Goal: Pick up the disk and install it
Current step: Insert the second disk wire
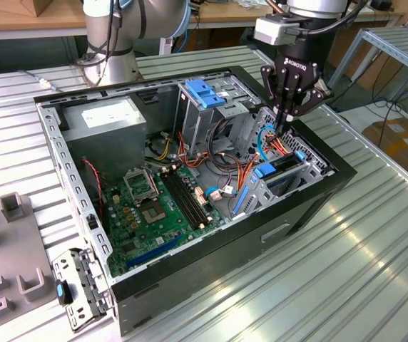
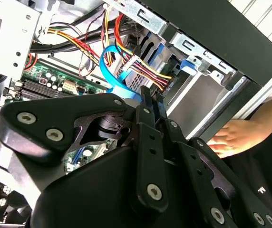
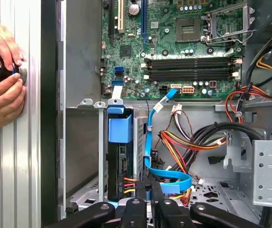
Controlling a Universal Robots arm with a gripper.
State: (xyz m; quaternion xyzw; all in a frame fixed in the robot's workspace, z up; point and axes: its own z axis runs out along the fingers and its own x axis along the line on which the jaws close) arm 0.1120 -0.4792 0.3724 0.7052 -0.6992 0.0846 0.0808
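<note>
The disk (image 1: pixel 265 171) stands on edge inside the drive bay at the exterior view's right end of the open computer case (image 1: pixel 190 299). Its blue end tab (image 3: pixel 121 128) faces the motherboard (image 3: pixel 174 42), and its dark body runs back along the bay. My gripper (image 1: pixel 284 130) hangs just above the bay's rear end, beside the disk and not on it. Both wrist views show the two fingers nearly together, and the gripper (image 3: pixel 150 184) has most likely closed on something thin. The fingertips (image 2: pixel 151 95) sit right at the blue data cable (image 3: pixel 151 142) and the red-yellow power wires.
A person's hands (image 3: pixel 0 71) hold a small dark object at the table edge beside the case, and both hands are well away from the gripper. A blue caddy (image 1: pixel 204 92) tops the upper bay. A grey power supply (image 1: pixel 108 117) sits in the far corner. Loose brackets (image 1: pixel 75 285) lie near the case front.
</note>
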